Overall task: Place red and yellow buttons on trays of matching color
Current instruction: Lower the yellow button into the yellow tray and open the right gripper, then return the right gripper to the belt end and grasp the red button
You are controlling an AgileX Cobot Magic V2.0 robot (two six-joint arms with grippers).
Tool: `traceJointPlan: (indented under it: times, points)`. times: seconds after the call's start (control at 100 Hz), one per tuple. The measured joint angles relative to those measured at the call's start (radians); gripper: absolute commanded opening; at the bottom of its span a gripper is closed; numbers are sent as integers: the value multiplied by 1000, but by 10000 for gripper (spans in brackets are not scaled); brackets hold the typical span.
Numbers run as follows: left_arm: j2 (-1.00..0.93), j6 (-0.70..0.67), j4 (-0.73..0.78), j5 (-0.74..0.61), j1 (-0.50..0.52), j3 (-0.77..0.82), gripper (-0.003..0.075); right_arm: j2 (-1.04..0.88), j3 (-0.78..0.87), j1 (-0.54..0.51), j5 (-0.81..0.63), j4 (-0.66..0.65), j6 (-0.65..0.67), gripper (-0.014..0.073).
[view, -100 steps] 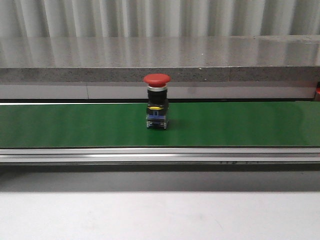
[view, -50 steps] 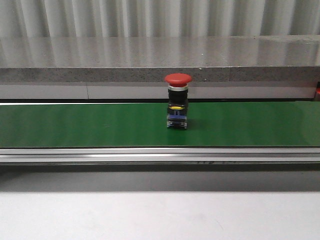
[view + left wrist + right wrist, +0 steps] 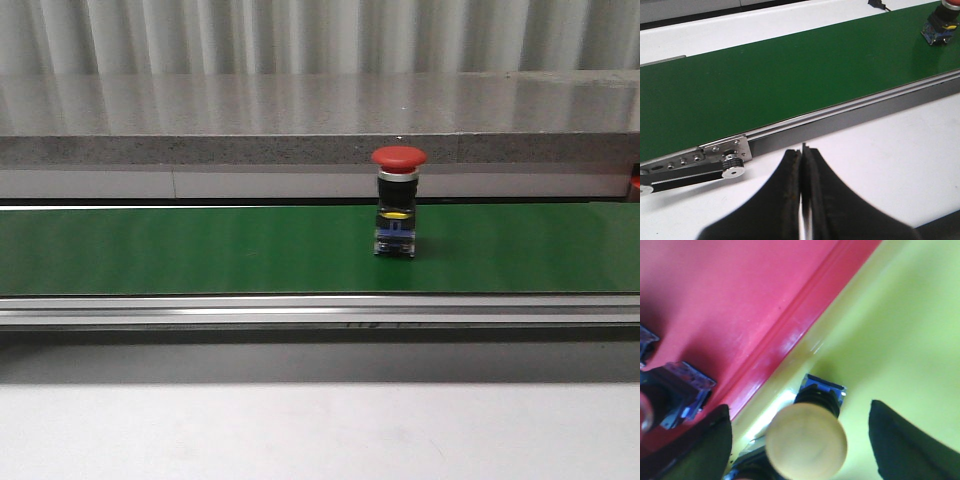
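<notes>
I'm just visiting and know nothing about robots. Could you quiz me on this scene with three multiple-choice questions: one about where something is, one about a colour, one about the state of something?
1. Where does the red button stand?
A. on the green belt
B. on the white table
C. on the grey ledge behind

2. Which colour of tray holds the yellow button in the right wrist view?
A. red
B. yellow
C. green

3. How is the left gripper?
A. wide open
B. shut on a button
C. shut, holding nothing

Answers:
1. A: the front view shows it upright on the belt, right of the middle.
2. B: it sits on the yellow tray, just beside the rim of the red tray.
3. C: its fingers meet with nothing between them.
</notes>
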Motion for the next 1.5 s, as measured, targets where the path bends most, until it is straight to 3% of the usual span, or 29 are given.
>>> traceJointPlan:
  times: [0.38,0.7,1.13,1.29,1.5]
  points:
    - [0,0,0,0,0,0,-20,-344,33,33,48,-36,-29,570]
    - [0,0,0,0,0,0,-20,-526,33,235,149,-36,-120,570]
    - [0,0,0,0,0,0,-20,-421,-105,649,374,-36,-192,570]
    - [0,0,0,0,0,0,-20,-311,-197,742,494,-9,-192,570]
    - [0,0,0,0,0,0,-20,-201,-278,812,515,47,-182,570]
